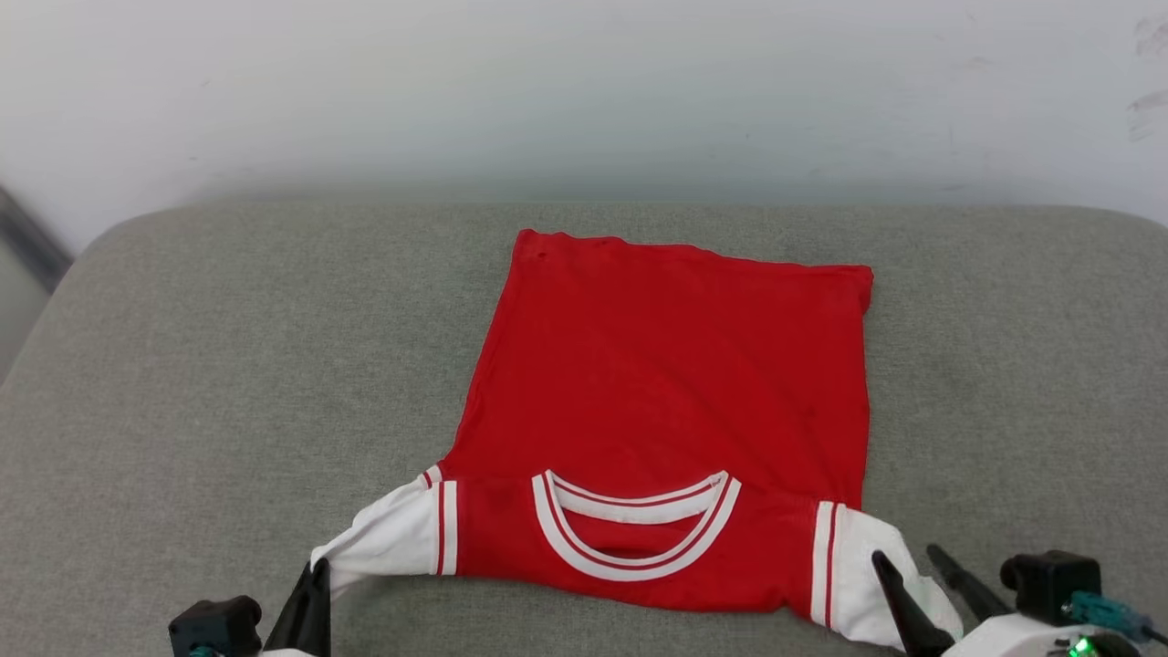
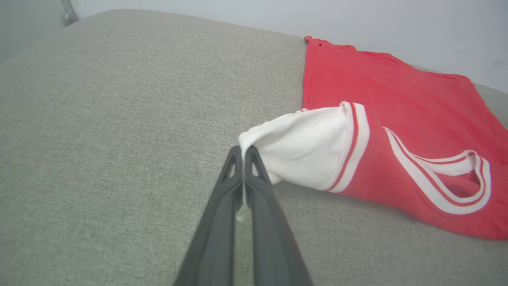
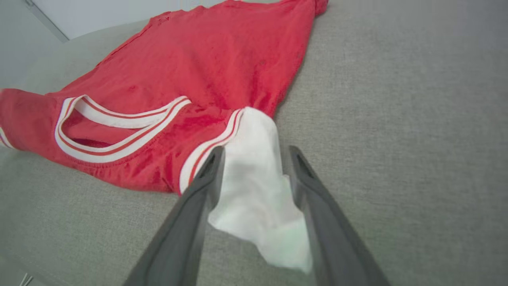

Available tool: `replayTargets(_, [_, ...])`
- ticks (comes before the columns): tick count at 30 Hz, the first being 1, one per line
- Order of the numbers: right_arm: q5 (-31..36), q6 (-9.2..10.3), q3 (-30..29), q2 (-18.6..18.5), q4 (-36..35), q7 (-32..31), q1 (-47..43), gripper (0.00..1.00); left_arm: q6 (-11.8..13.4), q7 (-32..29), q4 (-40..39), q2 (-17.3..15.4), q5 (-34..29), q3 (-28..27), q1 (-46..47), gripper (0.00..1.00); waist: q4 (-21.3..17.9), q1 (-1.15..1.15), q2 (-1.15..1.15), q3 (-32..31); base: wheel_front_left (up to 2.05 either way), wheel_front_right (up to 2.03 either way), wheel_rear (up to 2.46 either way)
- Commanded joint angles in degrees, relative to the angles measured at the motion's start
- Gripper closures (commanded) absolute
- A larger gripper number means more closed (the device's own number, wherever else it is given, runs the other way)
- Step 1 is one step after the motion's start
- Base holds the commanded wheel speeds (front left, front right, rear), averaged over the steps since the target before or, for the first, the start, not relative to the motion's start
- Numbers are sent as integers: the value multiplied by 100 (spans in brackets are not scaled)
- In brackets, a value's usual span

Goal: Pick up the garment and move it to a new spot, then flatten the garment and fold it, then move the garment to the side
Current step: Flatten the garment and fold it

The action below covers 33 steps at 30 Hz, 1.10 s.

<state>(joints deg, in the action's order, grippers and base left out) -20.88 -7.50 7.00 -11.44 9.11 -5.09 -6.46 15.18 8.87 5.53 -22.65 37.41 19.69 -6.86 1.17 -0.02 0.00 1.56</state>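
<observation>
Seemingly mid-flatten, the left gripper, left of the collar, is pressed together pinching the white left sleeve, while right of the collar the right gripper stands spread with the white right sleeve lying loose between its fingers. The shirt lies smooth, its body beyond the collar on the grey cushion, so moving and flattening look nearly done, with folding and setting aside yet to come. Count: one shirt, one collar, two sleeves, two grippers.
</observation>
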Motion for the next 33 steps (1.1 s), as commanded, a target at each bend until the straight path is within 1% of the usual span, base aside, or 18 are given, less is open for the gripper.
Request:
replayTargets(1, [40, 2, -131, 25, -158, 0, 183, 0, 35, 84, -88, -16, -64, -19, 133, 100, 10, 2, 0, 43, 0, 0, 0])
replayTargets(4, [-3, 2, -393, 26, -250, -52, 527, 0, 44, 140, -214, -49, -140, -21, 251, 100, 55, 2, 0, 129, 0, 0, 0])
replayTargets(5, [-3, 2, -393, 26, -250, -52, 527, 0, 44, 140, -214, -49, -140, -21, 251, 100, 55, 2, 0, 129, 0, 0, 0])
replayTargets(6, [-5, 3, -539, -6, -174, -120, 672, 0, 50, 154, -273, -52, -166, -21, 295, 100, 87, 2, 0, 175, 0, 0, 0])
replayTargets(9, [-113, 2, -899, -90, 145, -296, 1285, 0, 65, 141, -469, -58, -253, 32, 467, 100, 235, 2, 0, 380, 0, 0, 0])
replayTargets(12, [-208, 1, -1186, -266, 718, -547, 2024, 0, 21, 158, -633, -29, -333, 103, 674, 100, 434, 2, 0, 650, 0, 0, 0])
replayTargets(15, [-298, 1, -1376, -462, 1410, -950, 2893, 0, -36, 166, -770, 0, -422, 166, 927, 100, 645, 2, 0, 992, 0, 0, 0])
replayTargets(19, [-189, 2, -1288, -642, 2298, -1637, 4100, 0, -79, 211, -946, 58, -505, 217, 1229, 100, 829, 2, 0, 1493, 0, 0, 0])
replayTargets(21, [-89, 2, -1287, -666, 2692, -2032, 4671, 0, -107, 258, -981, 100, -529, 244, 1380, 100, 917, 2, 0, 1696, 0, 0, 0])
replayTargets(24, [48, 1, -1309, -762, 3128, -2635, 5450, 0, -162, 305, -1031, 146, -562, 277, 1565, 100, 1042, 2, 0, 2001, 0, 0, 0])
replayTargets(26, [182, 2, -1386, -773, 3390, -2959, 5822, 0, -204, 345, -1033, 192, -590, 303, 1679, 100, 1111, 2, 0, 2152, 0, 0, 0])
replayTargets(29, [453, 2, -1525, -851, 3624, -3285, 6298, 0, -282, 382, -1048, 262, -620, 358, 1856, 100, 1227, 2, 0, 2400, 0, 0, 0])
replayTargets(33, [720, 2, -1739, -744, 3921, -3589, 6621, 0, -353, 437, -983, 304, -633, 385, 2008, 100, 1302, 2, 0, 2626, 0, 0, 0])
